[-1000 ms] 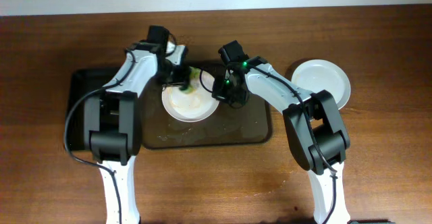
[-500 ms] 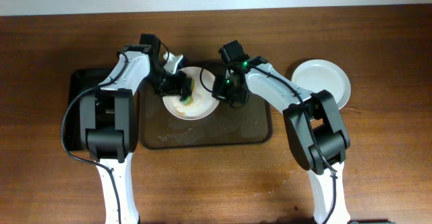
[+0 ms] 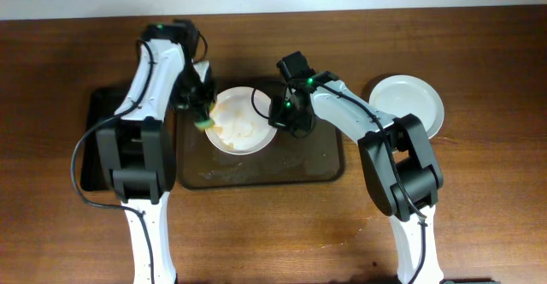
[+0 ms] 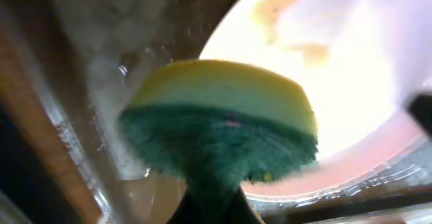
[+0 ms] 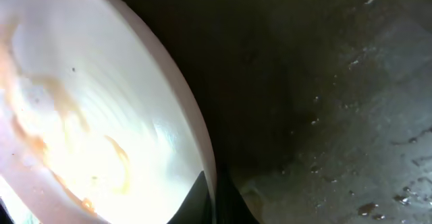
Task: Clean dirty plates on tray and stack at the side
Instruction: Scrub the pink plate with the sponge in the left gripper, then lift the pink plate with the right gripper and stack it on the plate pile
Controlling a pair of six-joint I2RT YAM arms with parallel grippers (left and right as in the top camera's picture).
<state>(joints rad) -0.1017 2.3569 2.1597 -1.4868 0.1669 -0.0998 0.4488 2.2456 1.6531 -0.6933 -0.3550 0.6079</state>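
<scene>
Near the middle of the bench, a bit toward the back edge, seen from above: the brown tray (image 3: 299,160) lying flat, with a dirty white plate (image 3: 244,130) on its back half. Brown-orange smears in the middle of that plate. At the plate's left rim, the left gripper (image 3: 202,115), squeezed tight on a yellow and green sponge (image 3: 204,124). At the plate's right rim, the right gripper (image 3: 278,117), pinching the rim. Off the tray, toward the right edge of the bench, a second white plate (image 3: 408,104), alone on the wood. Toward the left edge, a black tray (image 3: 96,117), partly under the left arm. Up close from the left wrist: the sponge filling the middle, yellow on top, green and scratchy below, clamped at the bottom by dark jaws. Behind it, the bright plate with an orange smear near the top. Wet tray floor with drops on the left. Up close from the right wrist: the plate's rim curving from the top left down to the bottom, slipped between two dark jaws and gripped there. Orange streaks on the white. Dark, wet tray floor on the right, dotted with small drops.
</scene>
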